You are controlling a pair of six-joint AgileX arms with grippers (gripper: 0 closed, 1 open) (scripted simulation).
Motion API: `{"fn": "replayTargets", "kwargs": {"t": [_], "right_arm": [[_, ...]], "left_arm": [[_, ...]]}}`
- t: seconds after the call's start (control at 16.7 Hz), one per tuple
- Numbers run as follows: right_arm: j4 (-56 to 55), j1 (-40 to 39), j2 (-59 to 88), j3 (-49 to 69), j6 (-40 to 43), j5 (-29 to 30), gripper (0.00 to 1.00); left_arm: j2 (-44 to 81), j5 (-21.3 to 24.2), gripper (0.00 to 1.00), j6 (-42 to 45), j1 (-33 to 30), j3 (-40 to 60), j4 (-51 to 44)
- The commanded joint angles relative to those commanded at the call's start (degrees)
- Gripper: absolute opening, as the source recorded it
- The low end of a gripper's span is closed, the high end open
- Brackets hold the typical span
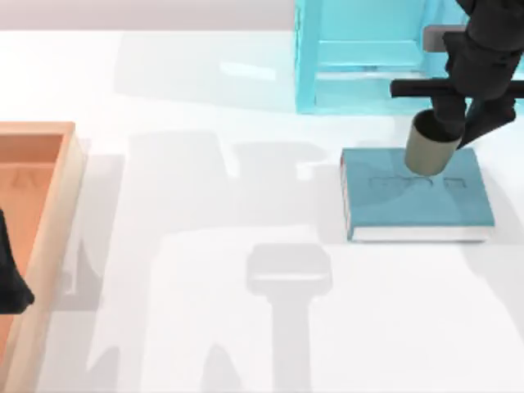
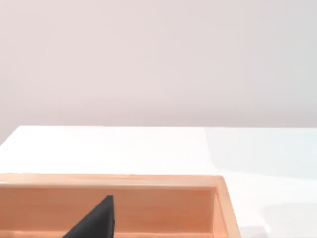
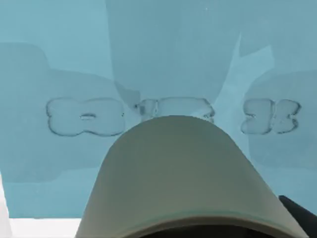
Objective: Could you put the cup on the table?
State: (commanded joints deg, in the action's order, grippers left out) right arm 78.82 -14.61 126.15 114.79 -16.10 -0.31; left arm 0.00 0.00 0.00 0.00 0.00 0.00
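Observation:
The olive-brown cup (image 1: 427, 151) hangs just over the far edge of a teal book (image 1: 442, 209) at the right of the white table (image 1: 205, 246). My right gripper (image 1: 449, 123) is shut on the cup's upper end and holds it from above. In the right wrist view the cup's side (image 3: 173, 173) looms close, with the book's embossed cover (image 3: 74, 59) right behind it. Whether the cup's base touches the book I cannot tell. My left gripper (image 1: 10, 288) is parked at the left edge over a wooden tray.
The wooden tray (image 1: 41, 188) lies along the left side, and its wall (image 2: 148, 203) is close in the left wrist view. A clear blue bin (image 1: 360, 57) stands behind the book at the back right. Bare white table stretches between tray and book.

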Motion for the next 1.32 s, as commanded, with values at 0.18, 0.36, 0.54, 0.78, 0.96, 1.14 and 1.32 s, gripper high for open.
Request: {"fn": "replayTargets", "kwargs": {"t": [0.18, 0.36, 0.54, 0.78, 0.96, 1.14, 1.32], "right_arm": [[0.93, 0.01, -0.2, 0.9, 0.05, 0.0, 0.0], [0.86, -0.13, 0.1, 0.88, -0.07, -0.01, 0.0], [3.5, -2.02, 2.74, 4.82, -1.71, 0.36, 0.0], [10.81, -6.68, 10.35, 18.53, -6.59, 1.23, 0.0], [16.9, -10.99, 16.35, 33.36, -10.98, 2.07, 0.0], [22.26, -15.09, 21.26, 44.62, -15.0, 2.88, 0.0], [25.79, -17.66, 24.58, 50.46, -17.55, 3.37, 0.0]], "left_arm": [[0.0, 0.0, 1.0, 0.0, 0.0, 0.0, 0.0], [0.0, 0.0, 1.0, 0.0, 0.0, 0.0, 0.0], [0.0, 0.0, 1.0, 0.0, 0.0, 0.0, 0.0], [0.0, 0.0, 1.0, 0.0, 0.0, 0.0, 0.0], [0.0, 0.0, 1.0, 0.0, 0.0, 0.0, 0.0], [0.0, 0.0, 1.0, 0.0, 0.0, 0.0, 0.0], [0.0, 0.0, 1.0, 0.0, 0.0, 0.0, 0.0]]}}
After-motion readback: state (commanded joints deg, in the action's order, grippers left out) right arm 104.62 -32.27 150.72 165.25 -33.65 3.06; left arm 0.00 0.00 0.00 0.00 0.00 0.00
